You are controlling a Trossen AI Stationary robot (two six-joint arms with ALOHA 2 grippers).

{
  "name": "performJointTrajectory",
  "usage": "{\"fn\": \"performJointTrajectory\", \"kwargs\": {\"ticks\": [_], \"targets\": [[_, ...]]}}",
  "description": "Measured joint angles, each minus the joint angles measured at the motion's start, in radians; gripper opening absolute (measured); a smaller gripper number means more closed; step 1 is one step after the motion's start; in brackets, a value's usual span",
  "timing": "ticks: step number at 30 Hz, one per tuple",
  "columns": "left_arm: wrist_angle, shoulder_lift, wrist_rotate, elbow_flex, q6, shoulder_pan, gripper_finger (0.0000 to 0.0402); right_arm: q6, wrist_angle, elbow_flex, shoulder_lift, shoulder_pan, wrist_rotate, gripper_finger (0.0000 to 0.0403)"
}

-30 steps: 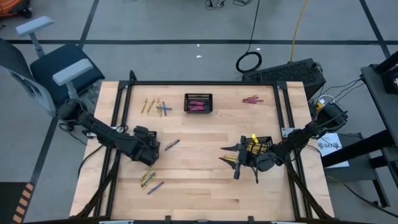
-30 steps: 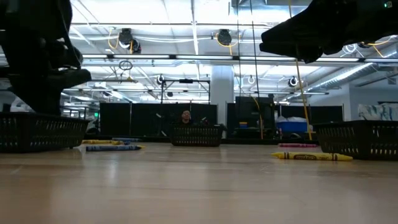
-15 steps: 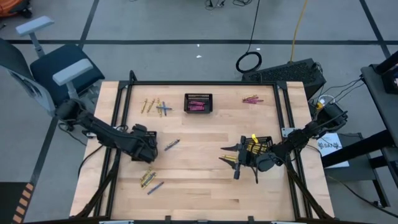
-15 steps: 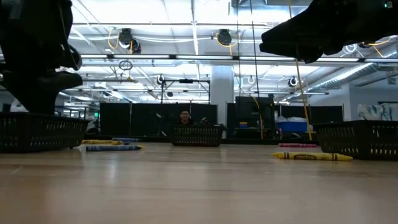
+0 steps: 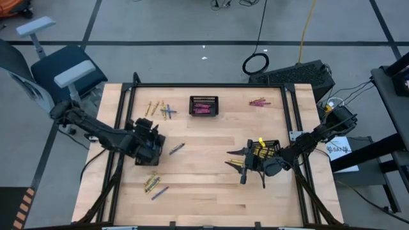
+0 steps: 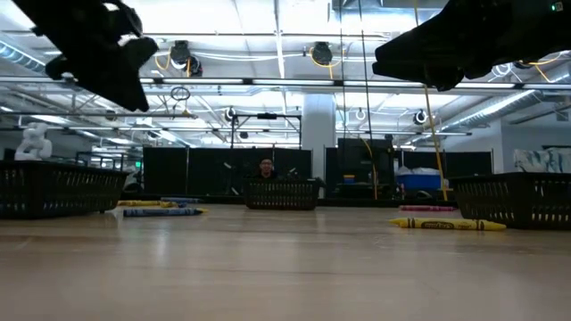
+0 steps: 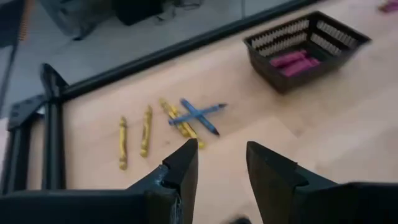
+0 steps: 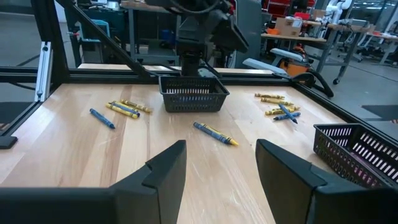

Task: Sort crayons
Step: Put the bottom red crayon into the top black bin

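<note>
Crayons lie loose on the table: a yellow and blue cluster (image 5: 160, 110) at the far left, a few (image 5: 259, 101) at the far right, two (image 5: 176, 148) mid-table, and some (image 5: 153, 185) near left. My left gripper (image 7: 221, 155) hangs open and empty above a black basket (image 8: 193, 93) on the left, pointing toward the far cluster (image 7: 180, 118). My right gripper (image 8: 221, 165) waits open and level beside the right basket (image 5: 265, 150), which holds yellow crayons. A far basket (image 5: 203, 106) holds pink crayons.
Black frame rails (image 5: 128, 96) run along the table's left, far and right edges. Bare wood (image 5: 204, 191) lies between the two arms and toward the near edge. A person (image 6: 266, 167) shows far off in the room beyond the table.
My left gripper has risen from just over the left basket, drawn back a little toward the table's far left, and tipped up from pointing steeply down. The right arm and the crayons on the table have kept still.
</note>
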Motion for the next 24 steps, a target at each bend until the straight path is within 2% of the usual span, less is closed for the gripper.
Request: {"fn": "performJointTrajectory", "kwargs": {"ticks": [8,15,19,24], "targets": [[0.118,0.017,-0.002,0.0,0.238,0.218,0.0135,-0.009,0.0,0.0,0.0,0.0,0.0,0.018],[0.215,0.023,0.12,0.0,0.482,0.415,0.0135,-0.009,0.0,0.0,0.0,0.0,0.0,0.018],[0.231,0.023,0.183,0.0,0.589,0.461,0.0135,-0.009,-0.006,0.0,0.0,0.0,0.0,0.018],[0.235,0.023,0.225,0.0,0.617,0.455,0.0135,-0.004,-0.022,0.0,0.0,0.0,0.0,0.018]]}}
